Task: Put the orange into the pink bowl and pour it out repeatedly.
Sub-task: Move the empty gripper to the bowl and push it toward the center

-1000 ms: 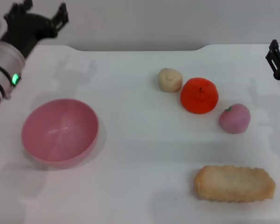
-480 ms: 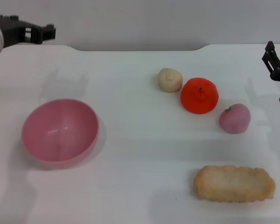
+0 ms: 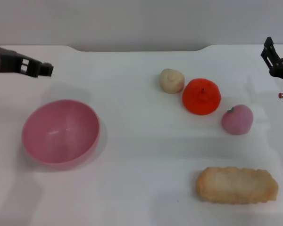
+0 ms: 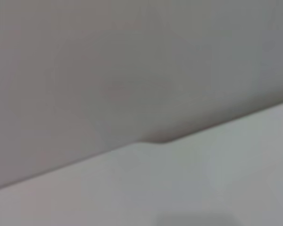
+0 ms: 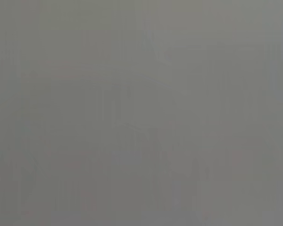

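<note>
The orange (image 3: pixel 201 96) sits on the white table, right of centre, free of both grippers. The pink bowl (image 3: pixel 61 132) stands upright and empty at the left. My left gripper (image 3: pixel 45 70) hovers at the left edge, just behind the bowl and above it, pointing right and holding nothing. My right gripper (image 3: pixel 272 52) is at the far right edge, behind and to the right of the orange, well apart from it. The left wrist view shows only the table's far edge (image 4: pixel 155 141) and the wall. The right wrist view shows plain grey.
A small beige bun (image 3: pixel 172 80) lies just left of and behind the orange. A pink fruit with a green stem (image 3: pixel 237 119) lies to its front right. A long breaded cutlet (image 3: pixel 237 185) lies at the front right.
My left gripper has come down from the far left corner and turned sideways, now just behind the bowl. My right gripper has shifted slightly back. The objects have not moved.
</note>
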Controlling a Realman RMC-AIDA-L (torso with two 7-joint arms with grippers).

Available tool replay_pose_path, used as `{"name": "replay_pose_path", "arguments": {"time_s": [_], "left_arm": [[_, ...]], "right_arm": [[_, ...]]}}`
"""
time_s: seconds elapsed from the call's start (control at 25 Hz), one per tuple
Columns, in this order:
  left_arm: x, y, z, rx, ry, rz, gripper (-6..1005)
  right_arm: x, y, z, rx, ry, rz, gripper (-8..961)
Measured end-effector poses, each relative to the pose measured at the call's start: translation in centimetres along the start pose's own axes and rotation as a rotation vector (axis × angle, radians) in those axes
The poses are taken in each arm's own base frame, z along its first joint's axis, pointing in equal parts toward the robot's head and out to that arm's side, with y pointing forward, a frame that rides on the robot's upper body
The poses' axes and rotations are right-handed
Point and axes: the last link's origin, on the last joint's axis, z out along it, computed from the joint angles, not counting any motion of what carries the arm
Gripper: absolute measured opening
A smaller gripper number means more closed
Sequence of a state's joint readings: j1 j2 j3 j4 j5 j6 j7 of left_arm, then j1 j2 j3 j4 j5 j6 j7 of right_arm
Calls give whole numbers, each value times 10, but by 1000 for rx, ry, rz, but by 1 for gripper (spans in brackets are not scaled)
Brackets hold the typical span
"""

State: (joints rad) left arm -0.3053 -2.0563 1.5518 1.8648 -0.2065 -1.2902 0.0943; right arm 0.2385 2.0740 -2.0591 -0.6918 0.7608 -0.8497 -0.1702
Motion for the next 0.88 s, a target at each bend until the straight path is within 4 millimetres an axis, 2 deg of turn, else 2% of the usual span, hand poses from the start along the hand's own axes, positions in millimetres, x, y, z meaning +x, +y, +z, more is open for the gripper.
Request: {"name": "replay_pose_path", "arguments": {"time_s": [0.16,0.28,0.52,0.88], "left_arm": [[-2,1,1,-4,-19,3,829],[-16,10,14,-27,-110,9,829],[-37,7,35,-17,-222,-13,829],[-46,12,43,-25,-263,-15,828]], "right_arm": [[0,0,1,-2,0,-2,794],[0,0,1,0,1,-3,794],[1,0,1,0,3,-3,794],[2,1,-1,-3,6,-2,794]]}}
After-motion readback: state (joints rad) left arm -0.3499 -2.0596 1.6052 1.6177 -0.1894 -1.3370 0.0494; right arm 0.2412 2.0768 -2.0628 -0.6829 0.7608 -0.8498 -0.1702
